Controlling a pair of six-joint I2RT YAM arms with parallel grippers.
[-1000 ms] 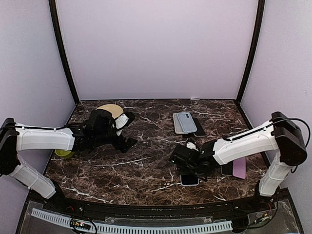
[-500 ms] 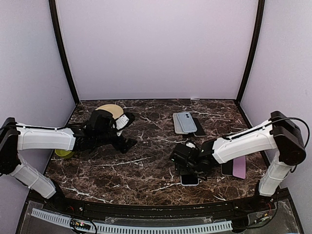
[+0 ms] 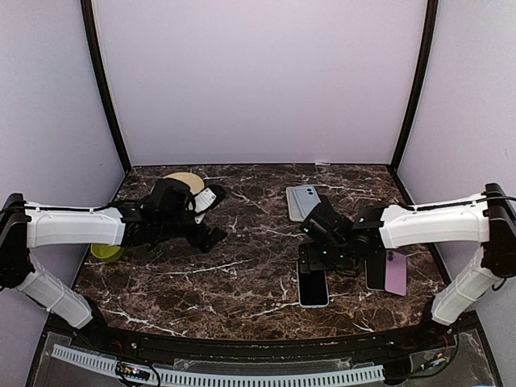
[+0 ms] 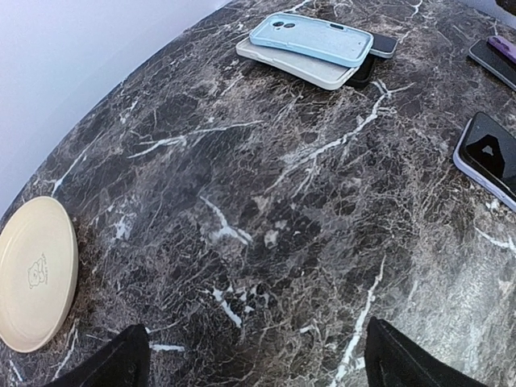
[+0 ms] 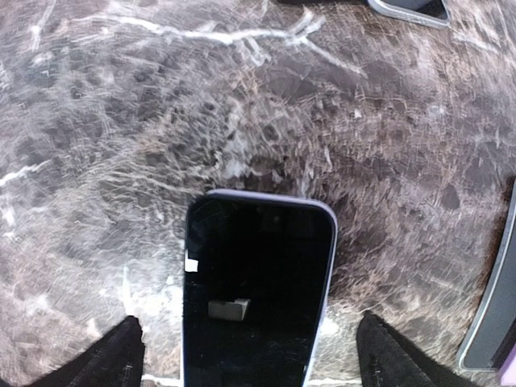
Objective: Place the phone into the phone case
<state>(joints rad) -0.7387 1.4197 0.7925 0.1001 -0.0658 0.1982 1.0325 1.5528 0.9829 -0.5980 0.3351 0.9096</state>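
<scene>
Left fingers (image 4: 121,363) at centre left, spread wide and empty over the bench (image 4: 266,201). Blue phone case (image 3: 305,201) lies upper centre. Phone (image 3: 313,286) lies flat, screen up, lower centre-right. Right fingers (image 5: 121,351) hover released above it.

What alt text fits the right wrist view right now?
A dark-screened phone lies face-up on the marble table, framed by the open right gripper, untouched. The edge of a second device shows at far right.
</scene>
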